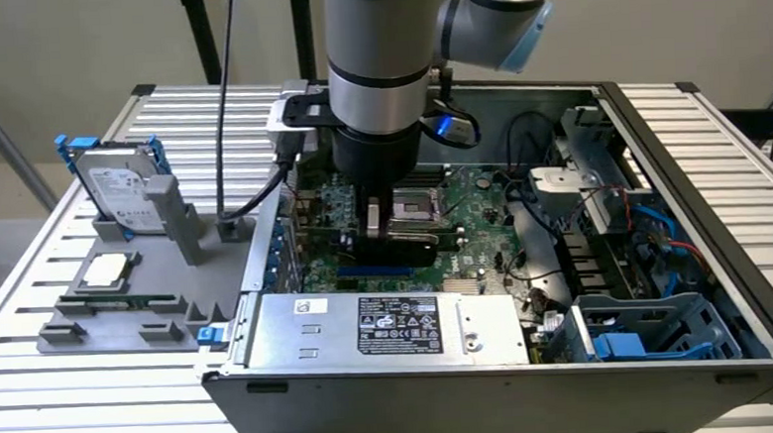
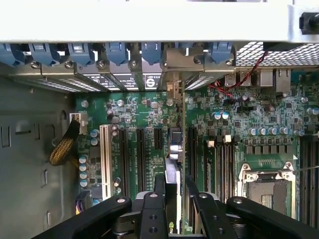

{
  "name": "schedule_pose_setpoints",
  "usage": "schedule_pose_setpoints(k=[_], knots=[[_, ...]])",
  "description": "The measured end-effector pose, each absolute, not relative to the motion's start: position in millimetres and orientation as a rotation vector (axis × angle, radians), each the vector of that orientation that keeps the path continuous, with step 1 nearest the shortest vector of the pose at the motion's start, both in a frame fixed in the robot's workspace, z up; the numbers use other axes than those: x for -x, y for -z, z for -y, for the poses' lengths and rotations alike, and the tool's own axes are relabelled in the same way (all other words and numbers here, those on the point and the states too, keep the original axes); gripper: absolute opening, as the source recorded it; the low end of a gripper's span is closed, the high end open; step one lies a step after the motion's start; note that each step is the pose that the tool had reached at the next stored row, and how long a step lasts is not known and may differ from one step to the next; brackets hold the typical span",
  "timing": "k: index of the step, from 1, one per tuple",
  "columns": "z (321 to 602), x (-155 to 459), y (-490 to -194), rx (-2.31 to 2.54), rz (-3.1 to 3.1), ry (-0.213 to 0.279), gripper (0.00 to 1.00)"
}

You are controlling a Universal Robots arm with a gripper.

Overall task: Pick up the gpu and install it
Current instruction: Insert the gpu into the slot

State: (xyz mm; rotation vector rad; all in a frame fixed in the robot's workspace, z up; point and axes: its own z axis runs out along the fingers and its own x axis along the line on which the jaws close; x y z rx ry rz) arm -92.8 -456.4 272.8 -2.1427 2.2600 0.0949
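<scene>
Right now, your arm's black fingers (image 2: 151, 214) are clamped on the gpu (image 2: 172, 169), a slim green circuit card with a black face, held on edge inside the open grey metal computer case (image 1: 502, 399), over the green motherboard (image 2: 134, 107), its silver bracket end toward the case's rear slot wall.

A slim green-and-black expansion card (image 2: 172, 167), gripped edge-on in the black end effector (image 2: 174, 191), is cut off by the wrist view's edge. The grey robot arm (image 1: 376, 78) hides part of the green motherboard (image 1: 476, 197). The silver power supply (image 1: 300, 335) has a label too small to read.
</scene>
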Motion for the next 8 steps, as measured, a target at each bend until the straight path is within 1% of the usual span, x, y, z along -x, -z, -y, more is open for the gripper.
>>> schedule_pose_setpoints(k=[8], knots=[[456.4, 90.3, -271.9, 2.152, -2.268, -0.114, 0.27]])
